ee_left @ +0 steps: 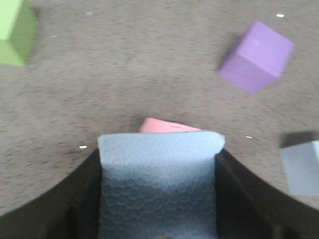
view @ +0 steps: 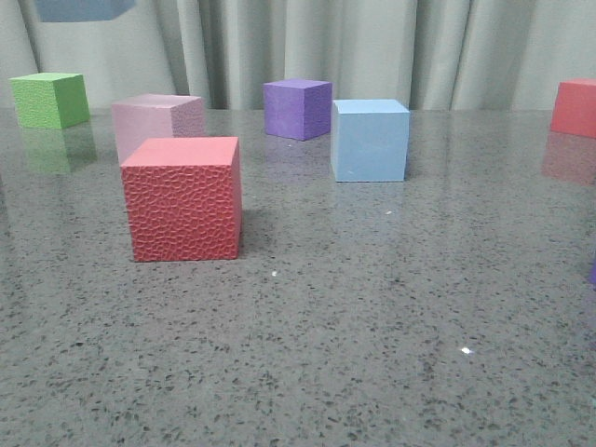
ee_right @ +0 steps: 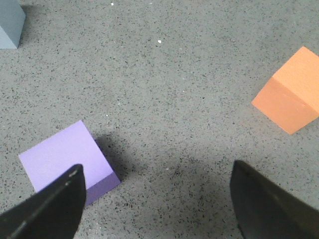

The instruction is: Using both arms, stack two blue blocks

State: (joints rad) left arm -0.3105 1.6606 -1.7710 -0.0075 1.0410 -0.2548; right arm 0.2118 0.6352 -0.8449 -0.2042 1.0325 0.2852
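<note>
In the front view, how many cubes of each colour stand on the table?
red cubes: 2
green cube: 1
pink cube: 1
purple cube: 1
blue cube: 1
Total: 6, leaving out a purple sliver at the right edge, too small to tell.

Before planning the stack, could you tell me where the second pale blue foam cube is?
The pale blue foam cube sits clamped in the left gripper, above the table.

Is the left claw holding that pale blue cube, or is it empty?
Holding it. In the left wrist view, the blue block sits between the left gripper's dark jaws, one against each side, above the table.
</note>
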